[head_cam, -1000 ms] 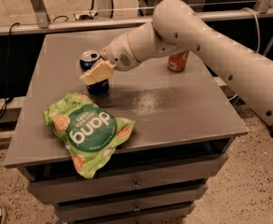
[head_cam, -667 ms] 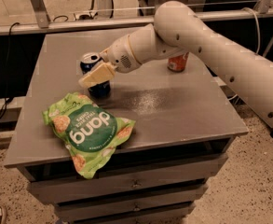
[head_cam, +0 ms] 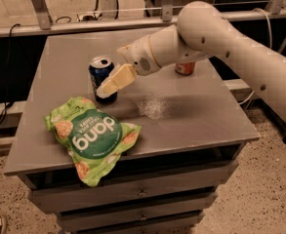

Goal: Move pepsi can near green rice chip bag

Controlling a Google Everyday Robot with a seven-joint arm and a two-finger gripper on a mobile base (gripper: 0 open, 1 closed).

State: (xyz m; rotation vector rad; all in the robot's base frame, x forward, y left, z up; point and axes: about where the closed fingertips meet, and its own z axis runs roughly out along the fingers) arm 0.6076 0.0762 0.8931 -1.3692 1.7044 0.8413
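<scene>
The pepsi can (head_cam: 99, 72), dark blue with a silver top, stands upright on the grey table (head_cam: 191, 116), just behind the green rice chip bag (head_cam: 91, 135). The bag lies flat near the table's front left edge, its "dang" lettering upside down to me. My gripper (head_cam: 108, 85) reaches in from the right and lies across the can's lower right front, at the bag's upper edge. Part of the can is hidden behind the gripper. The white arm (head_cam: 211, 33) stretches back to the right.
An orange-red soda can (head_cam: 184, 68) stands at the back of the table, partly hidden behind the arm. The table has drawers (head_cam: 142, 191) below its front edge. Metal rails and cables run along the floor behind.
The can and my gripper have shifted slightly right and toward the bag. More of the can's body shows now than before.
</scene>
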